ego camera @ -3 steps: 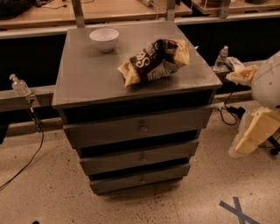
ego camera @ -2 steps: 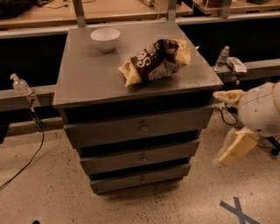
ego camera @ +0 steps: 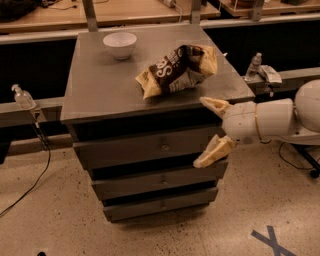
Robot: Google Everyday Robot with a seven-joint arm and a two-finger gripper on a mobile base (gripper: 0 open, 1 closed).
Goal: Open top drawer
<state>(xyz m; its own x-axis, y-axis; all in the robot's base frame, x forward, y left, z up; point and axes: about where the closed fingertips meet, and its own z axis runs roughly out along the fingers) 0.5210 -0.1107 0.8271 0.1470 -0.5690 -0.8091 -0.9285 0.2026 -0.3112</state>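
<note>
A grey cabinet [ego camera: 100, 90] with three drawers is seen on a speckled floor [ego camera: 55, 220]. The top drawer [ego camera: 135, 150] is found just under the cabinet's flat top. Its front panel has a dark gap above it, and a small round knob [ego camera: 164, 146] is set at its centre. Two lower drawers [ego camera: 150, 185] are stacked beneath it.

On the flat top, a white bowl [ego camera: 120, 45] is placed near the back edge. A crumpled snack bag [ego camera: 177, 70] lies towards the right front.

The gripper [ego camera: 200, 132] is held in front of the right end of the top drawer, to the right of the knob. Its two pale fingers [ego camera: 214, 105] are spread wide, with nothing between them. Whether the lower finger touches the panel cannot be told.

A wooden bench [ego camera: 130, 11] runs behind the cabinet. A clear bottle [ego camera: 22, 96] is seen on the left ledge and another bottle [ego camera: 254, 65] on the right. A dark cable [ego camera: 42, 165] trails down to the floor on the left, and a blue tape cross [ego camera: 270, 239] is stuck to the floor at lower right.
</note>
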